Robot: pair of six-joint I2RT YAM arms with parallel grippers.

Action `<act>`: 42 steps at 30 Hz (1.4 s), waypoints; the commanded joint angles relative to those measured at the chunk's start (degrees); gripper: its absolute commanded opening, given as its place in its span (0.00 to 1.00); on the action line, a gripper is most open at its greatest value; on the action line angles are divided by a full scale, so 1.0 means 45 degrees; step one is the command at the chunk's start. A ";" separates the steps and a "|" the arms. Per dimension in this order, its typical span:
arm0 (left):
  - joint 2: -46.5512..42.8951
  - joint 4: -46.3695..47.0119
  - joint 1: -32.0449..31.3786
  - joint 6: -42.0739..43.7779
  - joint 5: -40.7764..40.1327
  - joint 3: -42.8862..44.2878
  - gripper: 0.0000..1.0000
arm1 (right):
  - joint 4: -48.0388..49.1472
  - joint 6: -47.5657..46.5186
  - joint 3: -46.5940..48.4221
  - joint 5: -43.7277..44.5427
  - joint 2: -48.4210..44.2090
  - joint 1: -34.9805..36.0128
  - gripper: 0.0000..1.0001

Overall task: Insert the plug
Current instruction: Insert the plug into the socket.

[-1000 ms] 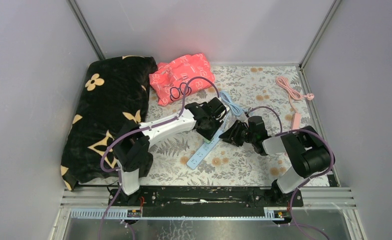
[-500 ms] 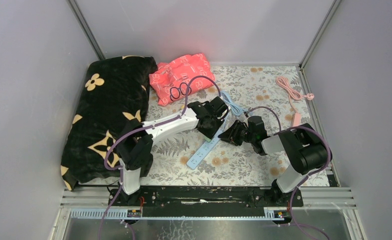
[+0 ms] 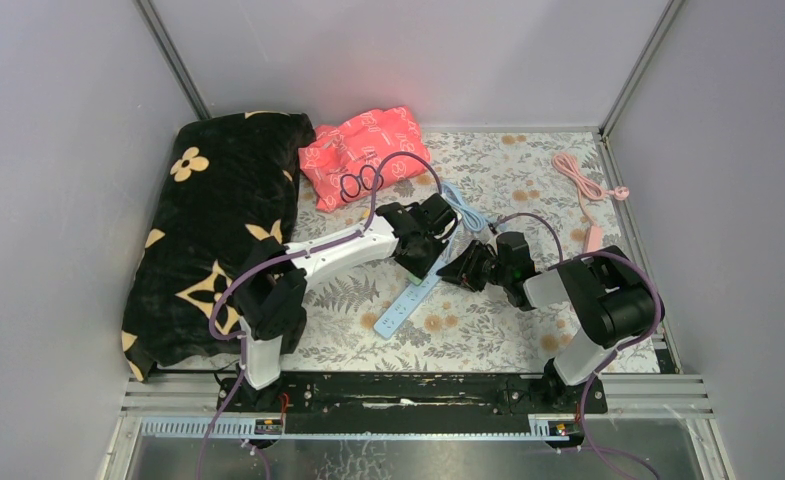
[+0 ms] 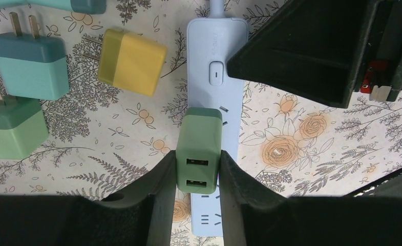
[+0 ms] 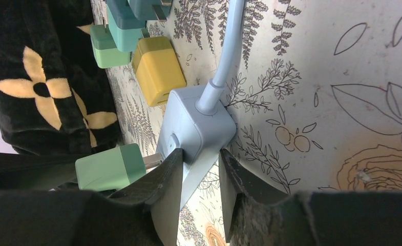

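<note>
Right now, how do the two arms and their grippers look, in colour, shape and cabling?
Both arms have black rounded joint housings and pale white-grey links: left arm, right arm. A purple cable loops along each. The left gripper and right gripper have matt black, wedge-shaped fingers. No markings are readable.

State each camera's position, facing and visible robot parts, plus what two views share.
Top external: overhead behind the left arm and right arm, both visible, facing the floral table.
Left wrist: looks down; its fingers grip a green USB plug over the pale-blue power strip.
Right wrist: low; its fingers grip the strip's cord end.
Shared: plug, strip.
</note>
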 commanded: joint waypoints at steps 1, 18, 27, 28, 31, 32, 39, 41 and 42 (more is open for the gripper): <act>0.0101 -0.0437 -0.0115 -0.0065 0.0042 0.0401 0.00 | -0.1330 -0.0611 0.0067 0.0784 0.0576 0.0167 0.36; 0.0794 -0.0502 -0.0444 -0.0400 -0.0648 0.0696 0.00 | -0.1483 -0.0724 0.0185 0.0781 0.0631 0.0179 0.36; 0.1151 -0.0496 -0.0929 -0.0827 -0.1266 0.0368 0.00 | -0.1593 -0.0763 0.0261 0.0862 0.0672 0.0268 0.35; 0.1209 -0.0481 -0.0948 -0.0861 -0.1240 0.0348 0.00 | -0.1608 -0.0768 0.0281 0.0862 0.0676 0.0308 0.35; 0.1345 -0.0409 -0.0965 -0.0835 -0.1072 0.0345 0.00 | -0.1667 -0.0788 0.0338 0.0915 0.0705 0.0391 0.35; 0.1401 -0.0365 -0.0967 -0.0772 -0.0984 0.0335 0.00 | -0.1698 -0.0785 0.0357 0.0920 0.0699 0.0416 0.35; 0.1368 0.0093 -0.0792 -0.0572 -0.0524 -0.0274 0.00 | -0.1874 -0.0858 0.0435 0.0902 0.0686 0.0531 0.35; 0.1249 0.0169 -0.0589 -0.0609 -0.0438 -0.0577 0.00 | -0.1905 -0.0882 0.0441 0.0884 0.0675 0.0537 0.35; 0.1150 0.0249 -0.0507 -0.0621 -0.0444 -0.0737 0.00 | -0.1906 -0.0910 0.0440 0.0894 0.0652 0.0537 0.35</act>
